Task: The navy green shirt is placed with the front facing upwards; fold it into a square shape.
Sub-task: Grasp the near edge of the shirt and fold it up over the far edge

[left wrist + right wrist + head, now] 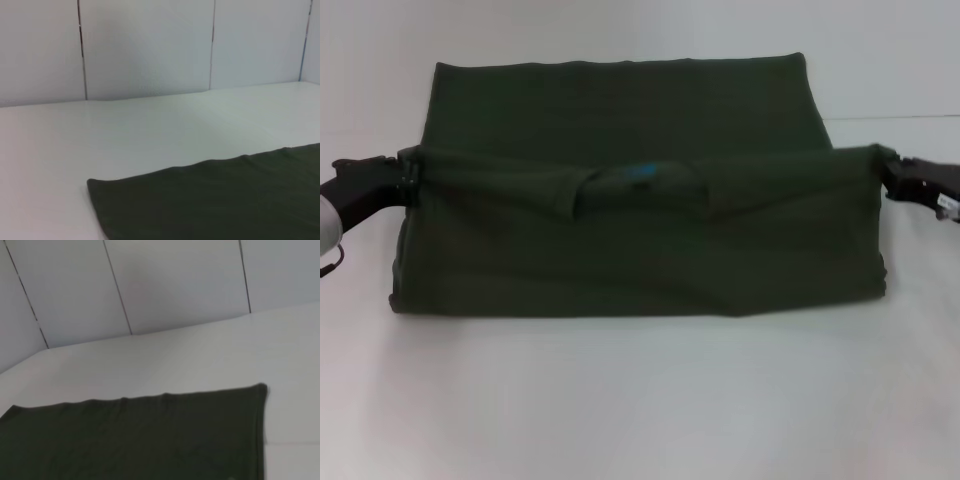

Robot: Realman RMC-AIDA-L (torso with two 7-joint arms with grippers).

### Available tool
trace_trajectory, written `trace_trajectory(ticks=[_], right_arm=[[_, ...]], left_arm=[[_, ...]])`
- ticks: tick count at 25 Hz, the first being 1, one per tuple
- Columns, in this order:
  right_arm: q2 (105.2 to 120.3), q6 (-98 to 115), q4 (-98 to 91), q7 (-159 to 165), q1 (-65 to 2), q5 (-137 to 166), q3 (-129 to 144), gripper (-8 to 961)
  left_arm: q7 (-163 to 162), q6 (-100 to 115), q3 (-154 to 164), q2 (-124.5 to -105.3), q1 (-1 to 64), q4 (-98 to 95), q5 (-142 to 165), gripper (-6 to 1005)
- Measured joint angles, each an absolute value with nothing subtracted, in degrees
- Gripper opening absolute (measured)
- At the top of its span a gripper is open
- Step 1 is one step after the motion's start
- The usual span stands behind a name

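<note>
The navy green shirt [640, 240] lies across the white table [640, 400], partly doubled over. Its collar with a small blue neck label [642, 172] sits at the middle of a raised fold edge. My left gripper [406, 176] pinches that edge's left corner and my right gripper [886, 166] pinches its right corner, both shut on the cloth. The edge is stretched between them above the flat far part. The wrist views show only the flat shirt [215, 200] [135, 435] on the table, not the fingers. The chest lettering is hidden.
White wall panels [150, 45] stand behind the table's far edge. Bare white table surface shows in front of the shirt and on both sides of it.
</note>
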State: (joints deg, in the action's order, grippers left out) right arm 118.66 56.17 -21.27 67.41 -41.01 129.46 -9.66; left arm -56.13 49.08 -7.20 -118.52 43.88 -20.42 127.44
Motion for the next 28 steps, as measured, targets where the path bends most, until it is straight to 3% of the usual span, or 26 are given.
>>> trace_trajectory(ticks=[11,28], right_arm=[[118.53,46.3,-21.2,69.8,-45.7,127.2,-0.6,32],[118.81,38.5,-19.4,68.9,-46.6,120.0,8.9,31]], left_arm=[[-51.9,42.1,-7.2,-118.65,45.4,-17.7,121.3,34],[-50.2,36.1,-3.4,-119.17,47.6,-14.8,121.2,33]])
